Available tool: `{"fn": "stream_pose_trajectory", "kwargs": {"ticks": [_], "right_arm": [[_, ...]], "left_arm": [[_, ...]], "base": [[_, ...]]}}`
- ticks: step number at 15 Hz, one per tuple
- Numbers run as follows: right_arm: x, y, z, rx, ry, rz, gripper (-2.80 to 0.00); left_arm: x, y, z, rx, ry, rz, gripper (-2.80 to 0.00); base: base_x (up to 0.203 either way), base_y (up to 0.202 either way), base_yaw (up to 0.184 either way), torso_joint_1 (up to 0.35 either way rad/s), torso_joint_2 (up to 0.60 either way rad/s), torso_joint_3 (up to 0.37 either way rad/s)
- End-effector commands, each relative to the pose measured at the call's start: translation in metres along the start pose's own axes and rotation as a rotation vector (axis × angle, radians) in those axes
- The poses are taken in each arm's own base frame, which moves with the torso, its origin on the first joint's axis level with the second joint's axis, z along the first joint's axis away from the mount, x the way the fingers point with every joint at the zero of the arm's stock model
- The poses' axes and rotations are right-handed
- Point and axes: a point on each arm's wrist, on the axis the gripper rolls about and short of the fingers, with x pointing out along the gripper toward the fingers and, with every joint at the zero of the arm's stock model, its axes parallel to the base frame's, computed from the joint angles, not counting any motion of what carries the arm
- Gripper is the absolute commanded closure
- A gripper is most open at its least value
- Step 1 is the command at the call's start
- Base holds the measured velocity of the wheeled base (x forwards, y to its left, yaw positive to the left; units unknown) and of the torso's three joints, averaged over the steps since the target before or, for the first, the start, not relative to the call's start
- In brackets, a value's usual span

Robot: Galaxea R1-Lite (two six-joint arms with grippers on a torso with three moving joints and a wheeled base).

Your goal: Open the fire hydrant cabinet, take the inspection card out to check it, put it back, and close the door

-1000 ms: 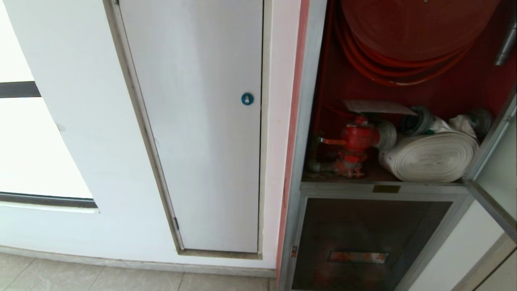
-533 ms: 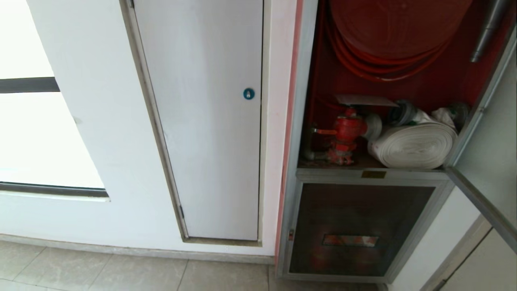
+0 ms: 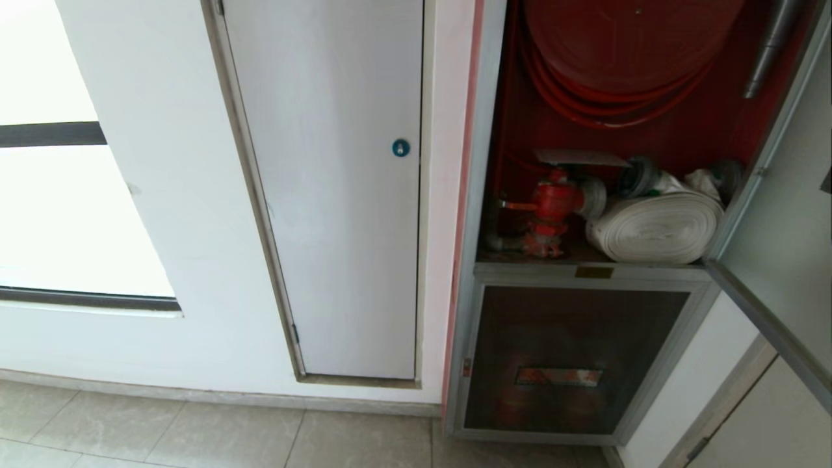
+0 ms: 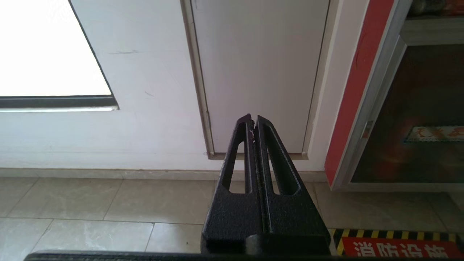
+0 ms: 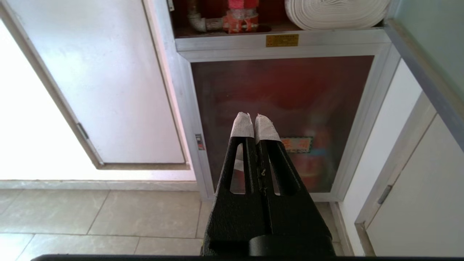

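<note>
The fire hydrant cabinet [image 3: 482, 130] stands open, showing its dark red interior, the red hose reel [image 3: 624, 45], the red valve [image 3: 552, 207] and the white rolled hose [image 3: 656, 227]. The inspection card [image 3: 582, 158] lies flat above the valve. The door [image 3: 780, 214] is swung out to the right. Neither arm shows in the head view. My left gripper [image 4: 253, 121] is shut and empty, low, facing the white wall panel. My right gripper [image 5: 255, 119], with taped tips, is shut and empty in front of the lower glass panel [image 5: 282, 108], below the hose [image 5: 337, 12].
A white panel with a round blue lock [image 3: 400, 148] fills the wall left of the cabinet, with a bright window [image 3: 52, 214] further left. The lower dark glass panel [image 3: 572, 357] reaches the tiled floor [image 3: 195, 435]. A striped red floor sign [image 4: 398, 246] lies near.
The whole head picture has shifted: the cabinet sits further left and higher, and more floor shows, so the camera moved. Nothing in the cabinet moved.
</note>
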Motion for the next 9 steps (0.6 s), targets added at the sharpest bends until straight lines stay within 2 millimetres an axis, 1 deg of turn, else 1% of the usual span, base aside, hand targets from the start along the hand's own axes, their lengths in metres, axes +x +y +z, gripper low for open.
{"fn": "stream_pose_trajectory", "kwargs": {"ticks": [1, 9], "right_arm": [[0.0002, -0.0001, -0.0008, 0.0, 0.003, 0.0, 0.0], [0.0002, -0.0001, -0.0008, 0.001, 0.003, -0.001, 0.0]], "left_arm": [[0.001, -0.0001, -0.0033, 0.001, 0.013, 0.0, 0.0], [0.0009, -0.0001, -0.0033, 0.0, 0.013, 0.0, 0.0]], "base": [[0.0, 0.0, 0.0, 0.0, 0.0, 0.0], [0.0, 0.0, 0.0, 0.0, 0.0, 0.0]]}}
